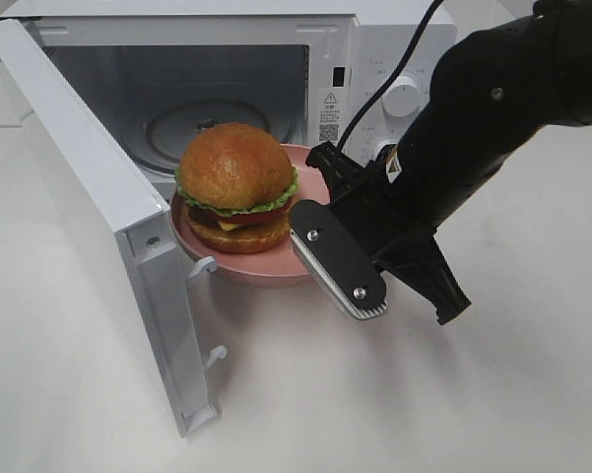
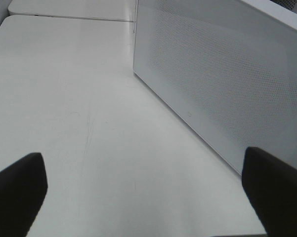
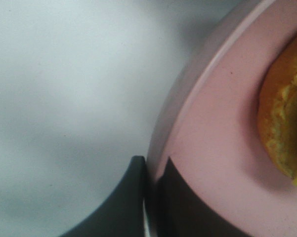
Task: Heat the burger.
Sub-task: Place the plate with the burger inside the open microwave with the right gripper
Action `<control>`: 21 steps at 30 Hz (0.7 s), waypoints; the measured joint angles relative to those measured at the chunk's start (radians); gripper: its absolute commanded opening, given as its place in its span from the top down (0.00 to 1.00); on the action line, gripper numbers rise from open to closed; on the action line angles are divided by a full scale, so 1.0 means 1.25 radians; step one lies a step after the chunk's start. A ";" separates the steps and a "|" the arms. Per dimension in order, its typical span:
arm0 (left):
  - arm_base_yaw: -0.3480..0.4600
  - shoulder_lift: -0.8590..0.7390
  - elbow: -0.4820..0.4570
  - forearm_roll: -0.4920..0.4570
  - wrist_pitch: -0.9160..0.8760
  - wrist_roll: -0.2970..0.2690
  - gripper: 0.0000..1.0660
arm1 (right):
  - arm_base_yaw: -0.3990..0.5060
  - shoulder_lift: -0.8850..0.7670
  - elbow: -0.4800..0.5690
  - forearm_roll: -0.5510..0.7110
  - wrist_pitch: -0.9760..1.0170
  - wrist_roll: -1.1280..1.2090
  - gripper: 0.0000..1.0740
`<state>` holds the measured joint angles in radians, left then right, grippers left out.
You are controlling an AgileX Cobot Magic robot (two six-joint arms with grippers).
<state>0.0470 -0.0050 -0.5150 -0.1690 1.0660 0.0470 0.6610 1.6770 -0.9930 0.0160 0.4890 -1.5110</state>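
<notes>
Right now the right gripper [image 3: 148, 170] is pinching the near rim of the pink plate [image 1: 276, 268], the burger [image 1: 236, 187] riding on it at the mouth of the microwave [image 1: 374, 39]. Loading, I'd judge: next calls for a level push between door [image 1: 89, 187] and control panel [image 1: 404, 99] onto the turntable [image 1: 177, 123]. Beside the microwave's outer wall, the left gripper [image 2: 143, 192] is hanging open and empty over the table [image 2: 89, 98].

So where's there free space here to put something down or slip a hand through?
Bare table lies in front of the open microwave door and the plate, and the turntable inside is empty. It is crowded at the oven's mouth: the burger, its plate and the right gripper pinching the rim fill the gap beside the door.
</notes>
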 measured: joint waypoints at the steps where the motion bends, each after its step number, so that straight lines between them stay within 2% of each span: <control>1: 0.000 0.000 0.000 0.000 0.000 0.000 0.06 | 0.000 0.000 0.000 0.000 0.000 0.000 1.00; 7: 0.000 0.000 0.000 0.000 0.000 0.000 0.06 | -0.034 0.043 -0.058 0.011 0.013 -0.030 1.00; 21: 0.000 0.000 0.000 0.000 0.000 0.000 0.06 | -0.038 0.119 -0.169 0.034 0.070 -0.076 1.00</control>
<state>0.0470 -0.0050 -0.5150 -0.1690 1.0660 0.0470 0.6140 1.8260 -1.2040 0.0580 0.5760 -1.6060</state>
